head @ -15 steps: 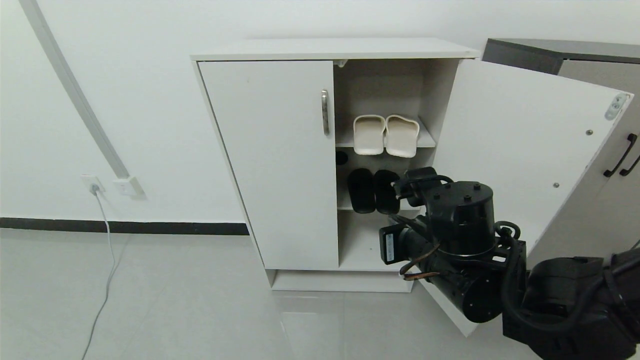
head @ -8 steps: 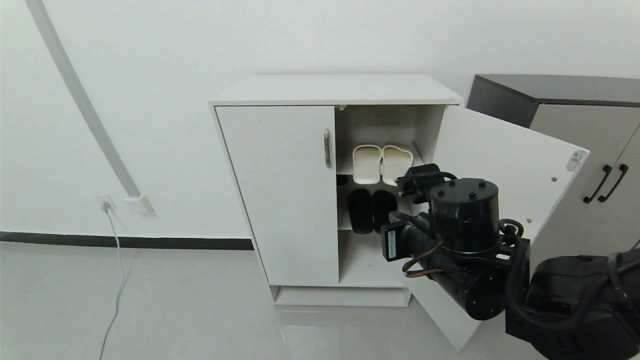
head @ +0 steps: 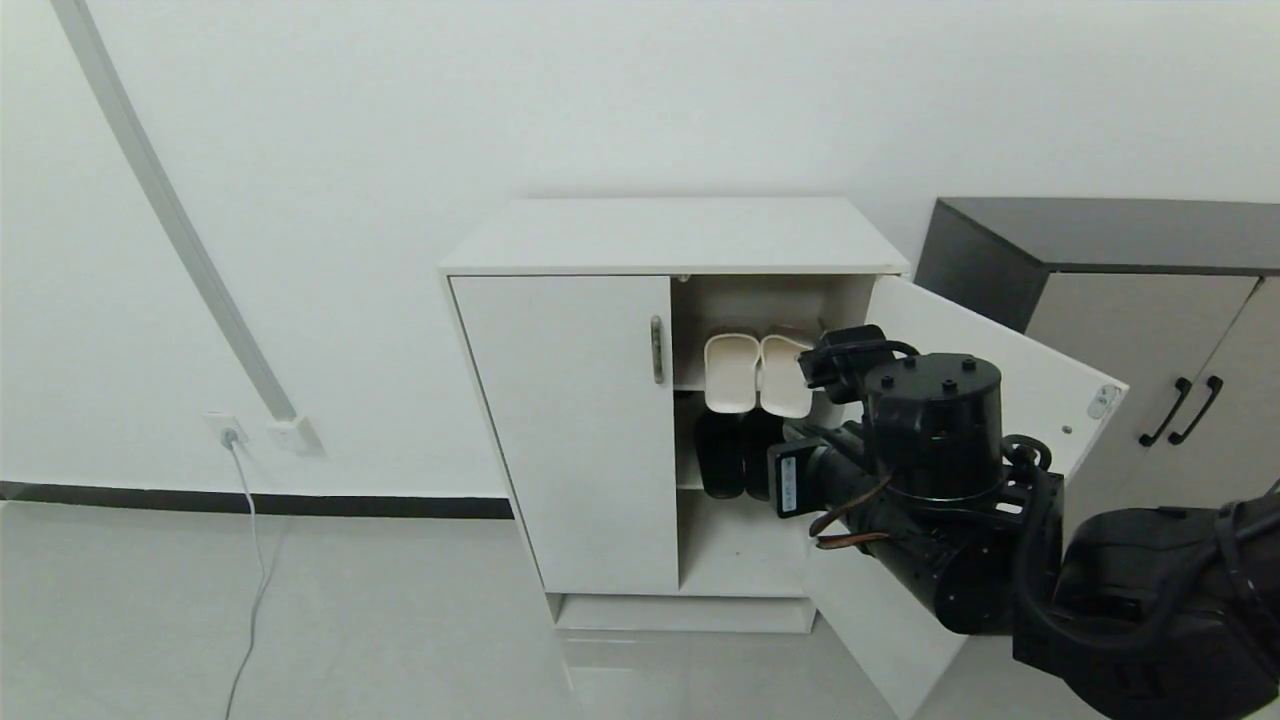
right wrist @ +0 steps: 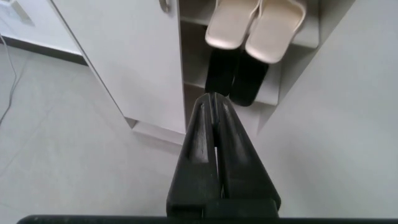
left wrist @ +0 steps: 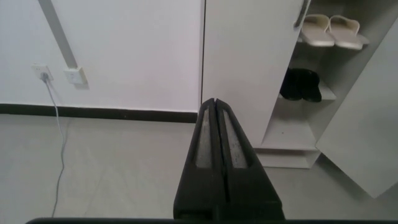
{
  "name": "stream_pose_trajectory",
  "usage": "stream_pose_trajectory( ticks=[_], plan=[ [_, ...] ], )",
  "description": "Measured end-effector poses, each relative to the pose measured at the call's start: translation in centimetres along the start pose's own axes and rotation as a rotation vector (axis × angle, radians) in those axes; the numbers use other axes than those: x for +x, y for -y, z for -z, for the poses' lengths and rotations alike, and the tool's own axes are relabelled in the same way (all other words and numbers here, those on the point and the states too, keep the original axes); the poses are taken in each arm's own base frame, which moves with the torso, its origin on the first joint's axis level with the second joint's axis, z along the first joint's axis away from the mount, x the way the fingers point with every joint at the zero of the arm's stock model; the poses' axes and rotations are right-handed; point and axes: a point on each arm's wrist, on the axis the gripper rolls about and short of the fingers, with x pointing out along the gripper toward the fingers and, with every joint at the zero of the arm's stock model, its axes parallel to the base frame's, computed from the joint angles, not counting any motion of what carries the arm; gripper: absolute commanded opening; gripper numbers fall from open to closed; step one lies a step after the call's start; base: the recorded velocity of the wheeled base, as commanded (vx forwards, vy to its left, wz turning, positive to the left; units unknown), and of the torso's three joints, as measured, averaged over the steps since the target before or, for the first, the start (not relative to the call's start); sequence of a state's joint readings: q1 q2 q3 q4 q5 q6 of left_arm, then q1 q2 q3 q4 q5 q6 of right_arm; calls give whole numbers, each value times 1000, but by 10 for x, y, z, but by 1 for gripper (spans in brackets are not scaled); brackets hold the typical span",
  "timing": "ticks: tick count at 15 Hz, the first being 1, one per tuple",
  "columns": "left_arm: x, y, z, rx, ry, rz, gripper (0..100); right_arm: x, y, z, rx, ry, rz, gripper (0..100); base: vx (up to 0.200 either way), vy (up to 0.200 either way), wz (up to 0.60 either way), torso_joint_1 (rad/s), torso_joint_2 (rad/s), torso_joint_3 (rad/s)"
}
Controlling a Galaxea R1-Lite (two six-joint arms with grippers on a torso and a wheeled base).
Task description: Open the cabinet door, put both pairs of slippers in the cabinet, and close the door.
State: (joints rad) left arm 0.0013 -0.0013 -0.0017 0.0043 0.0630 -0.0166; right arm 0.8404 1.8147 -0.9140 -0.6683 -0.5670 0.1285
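The white cabinet (head: 660,235) stands against the wall with its left door (head: 570,430) closed and its right door (head: 985,350) swung open. Inside, a cream pair of slippers (head: 755,373) lies on the upper shelf and a black pair (head: 725,455) on the shelf below. My right arm hangs in front of the open half, short of the shelves. The right gripper (right wrist: 214,99) is shut and empty, pointing at the black slippers (right wrist: 236,78) under the cream ones (right wrist: 255,22). My left gripper (left wrist: 214,102) is shut and empty, held over the floor left of the cabinet.
A grey cabinet with black handles (head: 1130,300) stands just right of the open door. A wall socket with a hanging cable (head: 228,432) and a slanted white conduit (head: 170,215) are on the left wall. Bare tiled floor (head: 350,620) lies before the cabinet.
The whole head picture has shifted: the camera has risen, so the cabinet looks smaller and lower. The right arm is higher in front of the shelves. Both pairs of slippers stay put.
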Motion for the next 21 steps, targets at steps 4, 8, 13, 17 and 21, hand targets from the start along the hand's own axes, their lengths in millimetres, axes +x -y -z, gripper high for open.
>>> stream_pose_trajectory(
  ticks=[4,8,13,17,21],
  plan=[
    [0,0,0,0,0,1,0,1,1,0,0,-1,-4,0,0,0,0,206,-514,-320],
    [0,0,0,1,-1,5,0,1,2,0,-3,-2,-3,0,0,0,0,227,-543,-319],
    [0,0,0,1,-2,5,0,0,1,-2,2,3,-12,0,0,0,0,252,-591,-330],
    [0,0,0,1,-1,7,0,1,4,-3,7,6,-8,0,0,0,0,168,-375,-205],
    [0,0,0,2,-1,8,0,3,6,-2,5,-1,-19,0,0,0,0,8,-14,-9]
  ],
)
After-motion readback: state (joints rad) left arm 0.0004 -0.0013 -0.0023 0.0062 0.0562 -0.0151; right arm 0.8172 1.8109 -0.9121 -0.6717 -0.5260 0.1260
